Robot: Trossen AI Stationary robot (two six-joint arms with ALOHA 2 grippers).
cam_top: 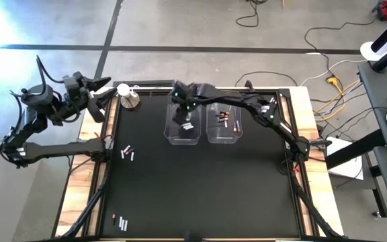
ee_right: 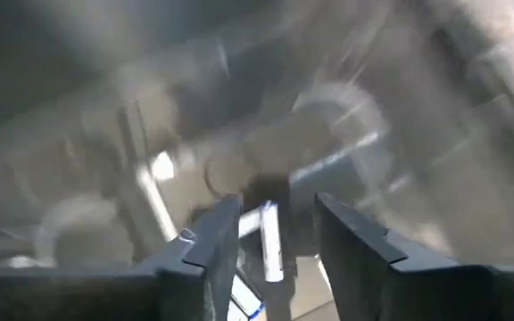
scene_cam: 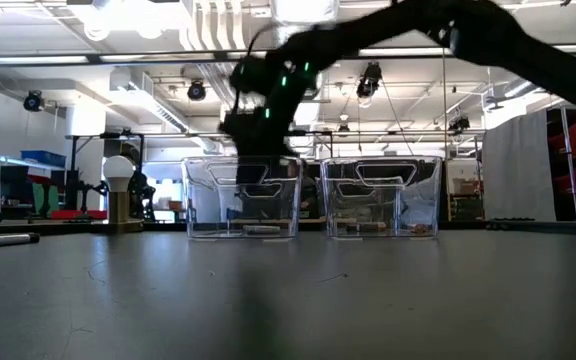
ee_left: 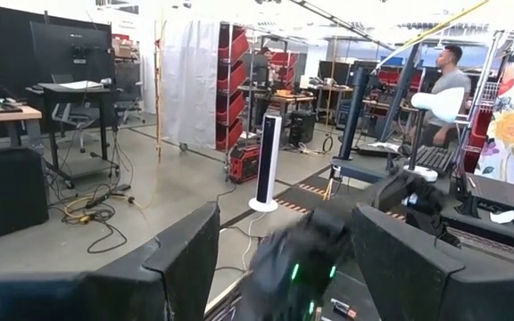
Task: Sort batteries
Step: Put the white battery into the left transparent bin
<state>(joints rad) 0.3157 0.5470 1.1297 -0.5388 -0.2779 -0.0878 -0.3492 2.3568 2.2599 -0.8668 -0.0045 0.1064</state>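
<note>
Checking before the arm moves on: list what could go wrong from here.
1. The right gripper has parted its fingers over the left bin; the silvery-white battery between them may bounce off a wall.
2. Pulling away, the arm might clip the bin's rim and shift it toward the right bin.

Two clear plastic bins stand side by side at the far edge of the dark tabletop (scene_cam: 288,300). The left bin (scene_cam: 242,197) sits just at 9 o'clock of the right bin (scene_cam: 382,196), a narrow gap between them. Small objects lie on each bin's floor, too small to identify. A dark robot arm (scene_cam: 388,35) reaches in from 1 o'clock, its wrist with green lights directly above the left bin. At 9 o'clock stands a metal knob with a white ball (scene_cam: 119,195); farther left lies a battery (scene_cam: 13,239).
</note>
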